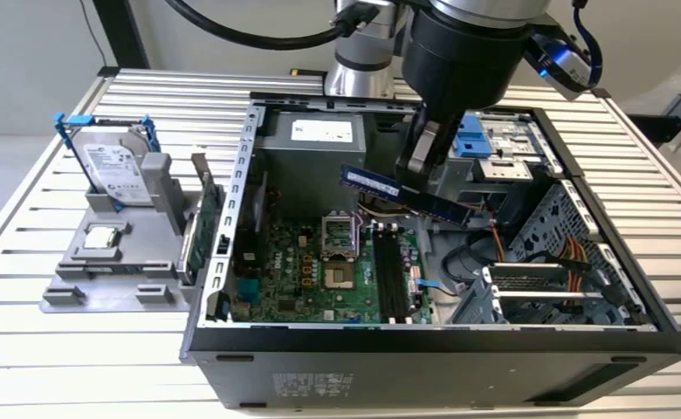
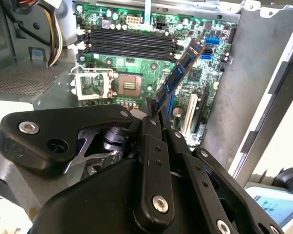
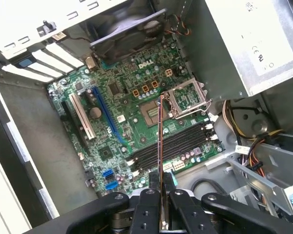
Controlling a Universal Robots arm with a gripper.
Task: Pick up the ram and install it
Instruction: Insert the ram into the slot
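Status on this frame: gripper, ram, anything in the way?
Gripper shut on thin blue ram stick, tilted over green motherboard. Black memory slots empty. Nothing seen between stick and slots.

We record white printed labels on the power supply, the hard drive and the ram, and a print block on the case front panel. We find no wording on any of them legible.

My arm is silver-grey metal, ending in a fat black wrist housing. A thick black cable loops off it toward the exterior view's left. My gripper is matte black linkage bars, pinned with round silver screws, over a grey body.
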